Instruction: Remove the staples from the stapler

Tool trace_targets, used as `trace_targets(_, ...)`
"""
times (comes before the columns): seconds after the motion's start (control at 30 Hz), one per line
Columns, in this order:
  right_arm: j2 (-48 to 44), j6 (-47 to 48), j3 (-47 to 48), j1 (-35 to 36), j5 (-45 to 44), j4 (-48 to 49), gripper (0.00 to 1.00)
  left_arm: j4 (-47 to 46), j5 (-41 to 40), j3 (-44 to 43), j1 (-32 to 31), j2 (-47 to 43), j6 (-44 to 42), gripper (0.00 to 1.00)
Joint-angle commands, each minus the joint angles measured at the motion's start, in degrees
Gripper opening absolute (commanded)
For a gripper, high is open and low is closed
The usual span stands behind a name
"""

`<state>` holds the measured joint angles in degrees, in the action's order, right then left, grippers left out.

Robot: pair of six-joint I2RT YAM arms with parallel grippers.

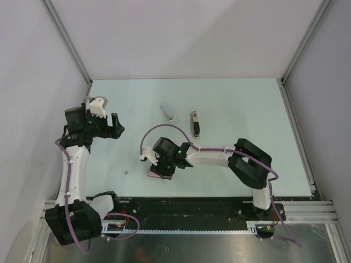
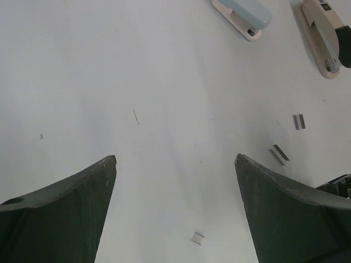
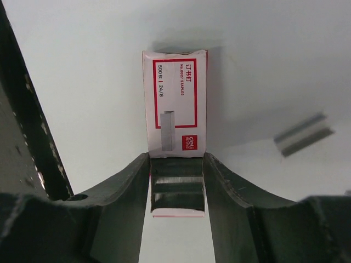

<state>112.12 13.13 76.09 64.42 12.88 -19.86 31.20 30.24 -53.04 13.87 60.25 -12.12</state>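
Observation:
Two staplers lie at the table's far middle: a pale blue one (image 1: 167,112) (image 2: 244,15) and a beige one with a dark end (image 1: 194,123) (image 2: 323,35). Neither gripper is near them. My right gripper (image 1: 160,169) (image 3: 176,159) is shut on a red-and-white box of staples (image 3: 174,93) (image 1: 153,174), low over the table's near middle. Its fingers press the two sides of the box's open end, where staple strips show inside. My left gripper (image 1: 113,124) (image 2: 175,159) is open and empty, above the table's left side.
Loose staple strips lie on the table: one beside the box (image 3: 304,134), others in the left wrist view (image 2: 299,121) (image 2: 279,153) (image 2: 198,237). A small piece (image 1: 126,171) lies left of the right gripper. White walls enclose the table on three sides.

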Motion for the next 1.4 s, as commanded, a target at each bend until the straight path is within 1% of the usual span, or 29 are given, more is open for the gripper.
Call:
trace_targets(0.0, -4.75, 0.46, -5.1, -0.74, -1.61, 2.85, 0.49, 1.02, 1.52, -1.74, 0.2, -1.9, -1.13, 0.94)
trace_targets(0.17, -6.08, 2.18, -9.19, -2.15, -0.86, 1.42, 0.54, 1.56, 1.7, -2.39, 0.19, -1.62, -1.3, 0.94)
trace_targets(0.37, -6.52, 1.69, -9.64, -2.65, -2.38, 0.02, 0.67, 2.21, 2.8, -3.75, 0.19, -1.56, -1.71, 0.94)
trace_targets(0.47, -8.52, 0.38, -9.71, -3.17, -2.59, 0.41, 0.72, 2.4, 3.45, -3.13, 0.18, -1.62, -3.54, 0.94)
trace_targets(0.63, -13.52, -0.73, -9.62, -3.54, -0.36, 2.57, 0.77, 2.73, 3.98, -1.54, -0.18, -0.65, -6.64, 0.94)
trace_targets(0.8, -15.0, -0.24, -9.52, -1.77, 0.89, 4.8, 0.8, 3.23, 4.32, -0.91, -0.35, -0.11, -9.18, 0.94)
trace_targets(1.1, -7.97, 2.59, -6.07, 0.43, 0.64, 6.01, 0.8, 4.94, 7.75, -1.39, -0.35, -0.34, -10.34, 0.95)
trace_targets(1.37, -2.04, 4.9, 0.19, 1.69, -0.43, 6.15, 0.8, 5.52, 8.45, -2.09, -0.33, 0.8, -10.09, 0.95)
